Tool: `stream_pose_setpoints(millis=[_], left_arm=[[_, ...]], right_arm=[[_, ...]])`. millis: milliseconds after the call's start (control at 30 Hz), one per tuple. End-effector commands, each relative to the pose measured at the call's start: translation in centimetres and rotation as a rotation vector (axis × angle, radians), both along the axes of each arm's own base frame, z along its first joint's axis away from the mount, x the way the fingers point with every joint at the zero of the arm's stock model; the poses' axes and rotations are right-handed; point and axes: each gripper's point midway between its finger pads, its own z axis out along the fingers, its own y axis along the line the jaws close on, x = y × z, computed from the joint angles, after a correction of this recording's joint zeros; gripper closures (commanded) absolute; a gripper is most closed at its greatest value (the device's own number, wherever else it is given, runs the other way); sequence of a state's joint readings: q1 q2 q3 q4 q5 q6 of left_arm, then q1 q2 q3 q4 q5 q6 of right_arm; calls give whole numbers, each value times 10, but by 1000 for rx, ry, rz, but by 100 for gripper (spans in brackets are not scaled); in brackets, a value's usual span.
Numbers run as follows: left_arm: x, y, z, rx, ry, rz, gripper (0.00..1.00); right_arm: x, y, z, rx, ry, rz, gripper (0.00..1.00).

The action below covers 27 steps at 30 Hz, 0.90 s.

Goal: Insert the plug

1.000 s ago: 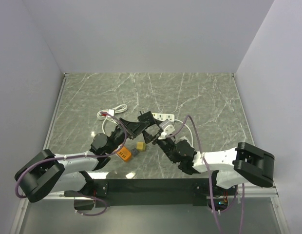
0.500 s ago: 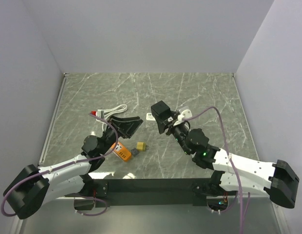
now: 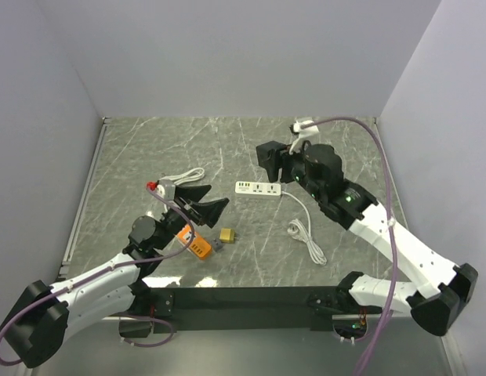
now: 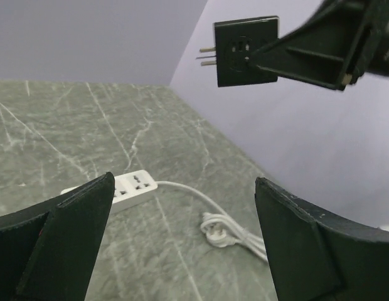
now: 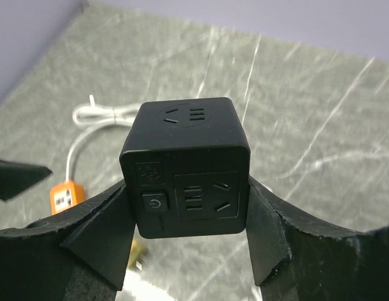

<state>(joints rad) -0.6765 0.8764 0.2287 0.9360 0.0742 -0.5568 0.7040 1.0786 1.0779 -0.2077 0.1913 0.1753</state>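
Near edge: orange rectangular block [image 3: 198,246] and small yellow connector [image 3: 226,234] lie side by side on the grey marble table [image 3: 149,149] | left gripper [image 3: 209,200]: fingers spread wide, holding nothing | mid-table: white plastic power strip [image 3: 257,188] lying flat | beyond: right gripper [image 3: 273,163] clamps the black cube-shaped plug adapter [image 5: 185,150], raised in the air, clear of the strip, prongs bare.

This is a robotics lab test cell. Plain pale walls [image 3: 227,55] rise beyond and to either side of the left end effector [image 3: 205,200] and right end effector [image 3: 272,161], boxing in a green marble-patterned counter [image 3: 345,149]. Behind them, the cabled arms [image 3: 384,235] are bolted to a black rail [image 3: 243,298].
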Motion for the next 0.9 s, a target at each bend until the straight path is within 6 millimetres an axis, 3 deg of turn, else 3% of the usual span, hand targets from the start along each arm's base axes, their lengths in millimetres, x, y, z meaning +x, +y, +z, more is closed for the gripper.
stream_pose_setpoints(millis=[0, 67, 300, 333, 567, 700, 867], left_arm=[[-3, 2, -11, 136, -108, 7, 0], [-4, 4, -12, 168, -136, 13, 1], [0, 8, -23, 254, -144, 40, 1], [-1, 9, -26, 256, -142, 41, 1], [-1, 7, -35, 284, -132, 32, 1], [-3, -6, -42, 309, -118, -40, 1], [0, -6, -48, 324, -102, -34, 1]], right_arm=[[-11, 7, -15, -63, 153, 68, 100], [-7, 8, -15, -83, 173, 73, 100], [15, -1, -47, -160, 330, 138, 100], [18, -11, -54, -180, 368, 120, 100], [23, 0, -65, -194, 425, 219, 100], [28, -2, -77, -239, 488, 239, 100], [38, -5, -84, -270, 536, 225, 100]])
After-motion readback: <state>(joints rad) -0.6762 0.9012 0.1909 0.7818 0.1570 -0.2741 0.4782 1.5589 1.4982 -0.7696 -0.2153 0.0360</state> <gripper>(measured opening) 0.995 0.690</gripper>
